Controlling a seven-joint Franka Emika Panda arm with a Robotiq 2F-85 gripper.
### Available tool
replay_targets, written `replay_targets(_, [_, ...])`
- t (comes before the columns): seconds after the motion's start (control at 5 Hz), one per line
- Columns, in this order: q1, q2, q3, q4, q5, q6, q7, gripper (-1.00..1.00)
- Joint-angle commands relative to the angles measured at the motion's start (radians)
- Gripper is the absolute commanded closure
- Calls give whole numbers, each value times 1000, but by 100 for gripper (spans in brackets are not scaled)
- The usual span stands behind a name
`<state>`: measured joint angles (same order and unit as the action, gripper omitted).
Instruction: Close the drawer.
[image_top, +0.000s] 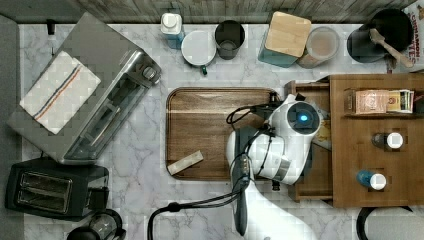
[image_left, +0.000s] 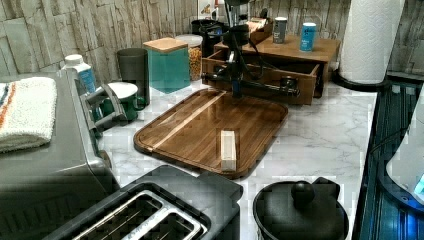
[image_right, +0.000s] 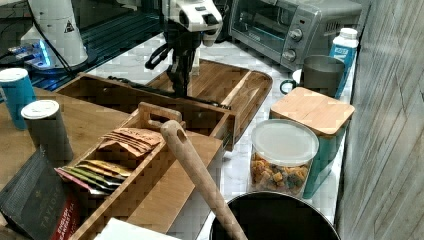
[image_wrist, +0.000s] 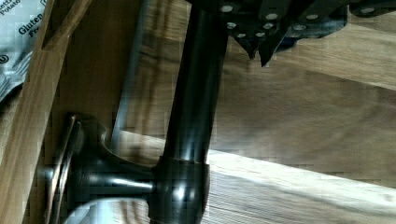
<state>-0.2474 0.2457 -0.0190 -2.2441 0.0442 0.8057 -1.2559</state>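
One drawer (image_left: 260, 82) is seen pulled out of the wooden cabinet (image_top: 372, 145), its front reaching toward the wooden tray (image_left: 200, 127) on the marble counter (image_top: 140, 165). The gripper (image_left: 236, 92) is lowered in front of the drawer, just beside the black bar handle (image_wrist: 191, 107), on the side away from the drawer front. In the wrist view the fingertips (image_wrist: 261, 44) are seen pressed together beside the bar, gripping nothing. A small wooden block (image_left: 228, 149) is laid on the tray, well apart from the drawer.
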Motion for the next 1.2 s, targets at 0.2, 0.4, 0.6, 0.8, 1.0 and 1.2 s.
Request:
replay_targets(0.2, [-166,-1,-182,123,-88,258,-85,100])
replay_targets(0.4, [-90,-31,-270,26,-305,356,106,100])
replay_targets(0.6, [-71,9,-299,87,-305,318,123,100])
replay_targets(0.8, [-74,8,-297,87,-306,317,124,100])
replay_targets(1.0, [-66,9,-304,87,-302,318,121,100])
replay_targets(1.2, [-86,7,-284,88,-313,317,129,100])
